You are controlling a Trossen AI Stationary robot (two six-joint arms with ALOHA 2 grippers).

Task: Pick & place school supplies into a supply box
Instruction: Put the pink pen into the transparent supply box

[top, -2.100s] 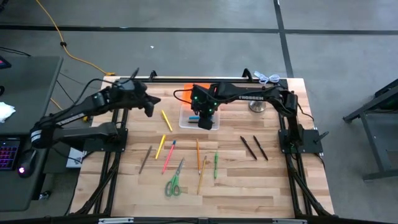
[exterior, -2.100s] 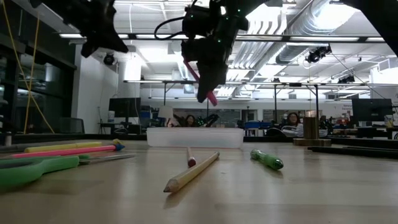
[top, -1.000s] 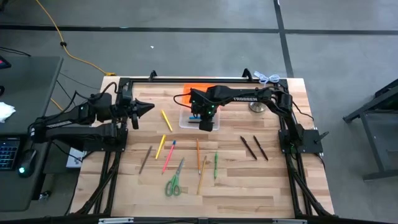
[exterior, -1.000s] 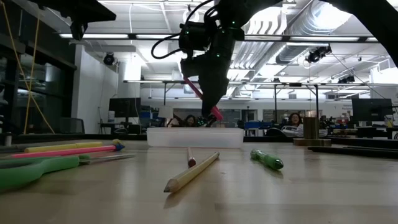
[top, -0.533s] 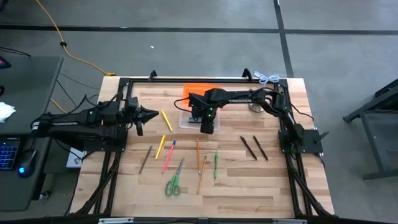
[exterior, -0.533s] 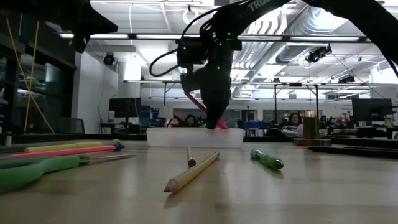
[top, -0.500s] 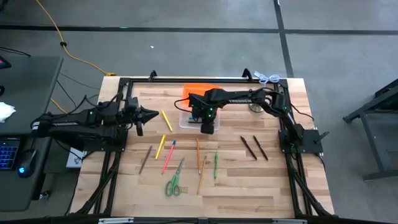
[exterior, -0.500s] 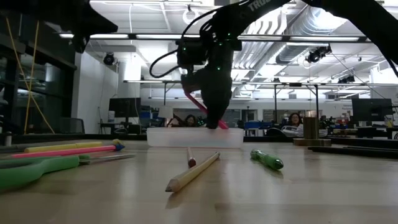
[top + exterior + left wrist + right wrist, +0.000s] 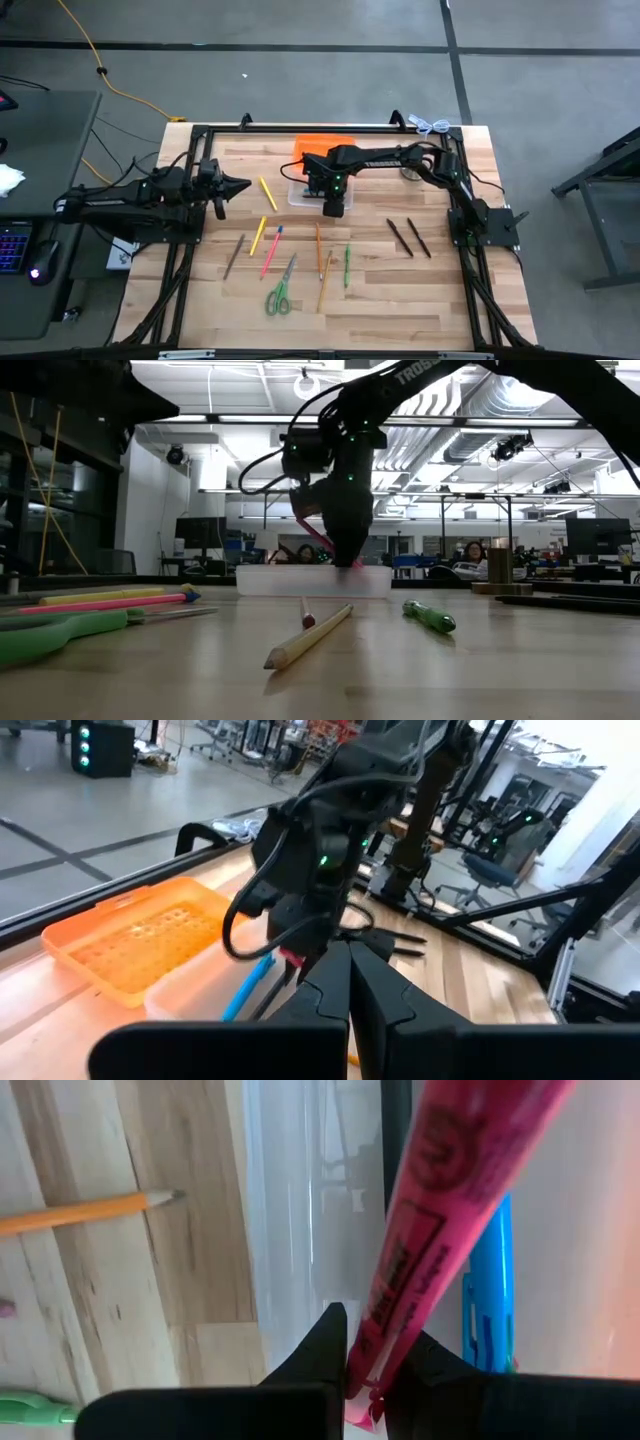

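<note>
Nearest us on the table [image 9: 420,300], green-handled scissors [image 9: 279,293], pencils and pens [image 9: 322,262] lie loose, well apart from both arms. Farther back, the right gripper [image 9: 372,1370] is clamped on a pink marker [image 9: 440,1210], its long axis slanting down into the supply box [image 9: 313,581] directly below; we judge release needs only a short descent. A blue pen [image 9: 490,1295] already lies inside. The orange lid [image 9: 135,930] lies open on the box's far side. The left gripper [image 9: 240,184] waits at the left, fingers together and empty.
</note>
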